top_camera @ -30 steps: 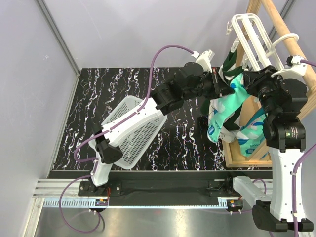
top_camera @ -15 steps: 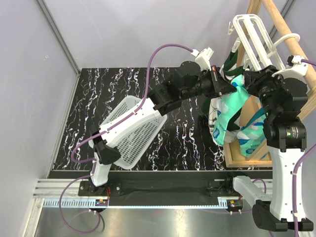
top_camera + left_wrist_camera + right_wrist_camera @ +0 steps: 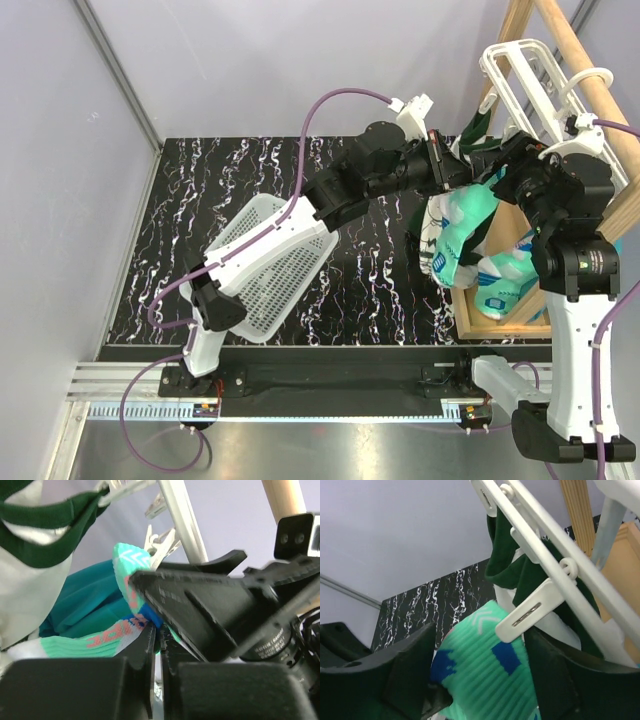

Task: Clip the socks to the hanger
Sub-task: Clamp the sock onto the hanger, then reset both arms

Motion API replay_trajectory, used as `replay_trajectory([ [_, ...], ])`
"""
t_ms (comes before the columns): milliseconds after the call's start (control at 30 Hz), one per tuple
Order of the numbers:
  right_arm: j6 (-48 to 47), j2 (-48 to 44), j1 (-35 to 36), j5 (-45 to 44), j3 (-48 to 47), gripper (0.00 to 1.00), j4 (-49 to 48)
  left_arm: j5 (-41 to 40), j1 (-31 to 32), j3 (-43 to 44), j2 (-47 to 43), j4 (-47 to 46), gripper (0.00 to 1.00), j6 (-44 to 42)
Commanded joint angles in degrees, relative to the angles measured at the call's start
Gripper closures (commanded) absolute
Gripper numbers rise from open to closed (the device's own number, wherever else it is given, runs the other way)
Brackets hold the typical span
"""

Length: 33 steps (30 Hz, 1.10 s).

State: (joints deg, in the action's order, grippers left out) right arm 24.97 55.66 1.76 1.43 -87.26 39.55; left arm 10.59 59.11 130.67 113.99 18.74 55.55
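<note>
The white hanger (image 3: pixel 525 70) leans against the wooden rack at the top right. A mint-green sock (image 3: pixel 455 225) hangs below it, and its cuff (image 3: pixel 485 655) sits in a white clip (image 3: pixel 530 612) of the hanger. My right gripper (image 3: pixel 480 632) is open wide, with a finger on each side of that clip and cuff. My left gripper (image 3: pixel 157 630) reaches in from the left. Its jaws stand a narrow slit apart, with the sock's blue-patched edge (image 3: pixel 147 615) at their tips. A second sock (image 3: pixel 500 285) hangs lower down.
A dark green and white garment (image 3: pixel 505 555) is clipped to the hanger, and a teal cloth (image 3: pixel 85 595) hangs behind the sock. The wooden rack (image 3: pixel 565 45) stands at the right edge. A white mesh basket (image 3: pixel 270 260) lies on the black marbled table under the left arm.
My right gripper has opened wide around the clip. The left jaws have parted a little. The hanger has shifted to the right, and the right wrist has barely moved.
</note>
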Motion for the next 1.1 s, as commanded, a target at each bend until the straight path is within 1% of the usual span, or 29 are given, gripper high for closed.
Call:
replay_trajectory([
  [0, 1.0, -0.5, 0.5, 1.3, -3.3, 0.19, 2.3, 3.1, -1.1, -1.0, 0.2, -6.9, 0.81, 1.6],
  [33, 1.1, -0.6, 0.5, 0.4, -3.7, 0.15, 3.5, 3.3, -1.5, -3.3, 0.1, -7.7, 0.71, 1.8],
  [67, 1.1, -0.5, 0.5, 0.1, -4.1, 0.10, 4.4, 3.3, -1.6, -4.1, -0.1, -8.1, 0.55, 2.4],
  [133, 1.2, -0.4, 0.5, -1.1, -5.3, 0.05, 7.0, 3.0, -2.2, -5.4, 0.2, -7.9, 0.45, 2.5],
  [167, 1.1, -0.2, 0.5, -1.1, -5.7, 0.02, 8.1, 2.4, -2.3, -5.9, 0.3, -6.4, 0.41, 1.8],
  [200, 0.6, 0.0, 0.5, -1.1, -6.8, 0.00, 9.1, 2.1, -2.3, -5.6, 0.6, -5.0, 0.37, 1.2],
  [233, 0.5, 0.5, 0.5, -3.0, -7.5, 0.00, 11.9, 1.5, -2.3, -5.4, 0.8, -2.1, 0.35, 0.4],
  [300, 0.2, 1.6, 0.6, -4.9, -10.7, 0.00, 15.6, -0.1, -2.3, -6.7, 0.2, 0.0, 0.29, -1.8],
  [333, 0.0, 2.4, 0.5, -6.2, -11.8, 0.00, 19.2, -0.7, -2.3, -7.6, -1.4, 0.5, 0.29, -2.4],
  [433, -0.3, 2.4, 0.5, -7.4, -13.7, 0.00, 23.9, -3.5, -2.3, -13.1, -5.6, 1.0, 0.26, -5.3],
  [567, -0.5, 0.7, 0.6, -9.9, -12.9, 0.00, 27.3, -7.7, -2.3, -16.9, -10.8, 5.4, 0.26, -12.8],
  [633, -0.8, 0.6, 0.7, -11.0, -12.9, 0.00, 29.5, -8.7, -2.3, -20.8, -13.1, 6.7, 0.26, -14.6],
  [667, -1.1, 0.5, 0.8, -11.5, -12.9, 0.00, 30.1, -9.2, -2.2, -22.6, -15.9, 6.9, 0.26, -15.9],
  [700, -1.0, 0.3, 0.7, -12.3, -13.2, 0.00, 30.6, -9.5, -2.2, -26.0, -17.3, 7.0, 0.27, -16.6],
  [767, -1.2, 0.6, 0.8, -12.5, -15.2, 0.00, 32.1, -10.4, -2.2, -29.9, -21.7, 7.3, 0.27, -18.1],
  [800, -1.2, 0.7, 0.8, -12.3, -16.2, 0.00, 32.3, -12.2, -2.2, -31.7, -23.4, 7.2, 0.27, -18.5],
  [833, -1.4, 0.5, 0.8, -11.8, -17.0, 0.00, 31.6, -12.9, -2.2, -35.6, -24.9, 6.5, 0.27, -18.6],
  [867, -1.9, 0.3, 0.9, -10.8, -18.5, 0.00, 31.0, -13.0, -2.2, -37.3, -26.3, 6.0, 0.28, -19.1],
  [900, -2.2, 0.5, 0.8, -6.7, -19.0, 0.00, 29.6, -13.3, -2.2, -39.2, -29.3, 5.5, 0.28, -19.2],
  [933, -2.5, 0.9, 0.8, -3.5, -19.7, 0.00, 28.7, -13.6, -2.2, -40.7, -30.6, 4.7, 0.28, -19.4],
  [967, -2.9, 1.6, 0.9, 0.5, -20.4, 0.00, 27.7, -13.8, -2.2, -44.0, -32.1, 4.5, 0.28, -19.9],
  [1000, -2.8, 2.9, 1.0, 7.9, -20.8, 0.00, 26.8, -14.1, -2.2, -45.4, -33.4, 4.2, 0.28, -20.2],
  [1067, -2.2, 4.4, 1.0, 14.1, -21.5, 0.00, 24.0, -15.0, -2.2, -49.6, -37.0, 3.9, 0.28, -20.7],
])
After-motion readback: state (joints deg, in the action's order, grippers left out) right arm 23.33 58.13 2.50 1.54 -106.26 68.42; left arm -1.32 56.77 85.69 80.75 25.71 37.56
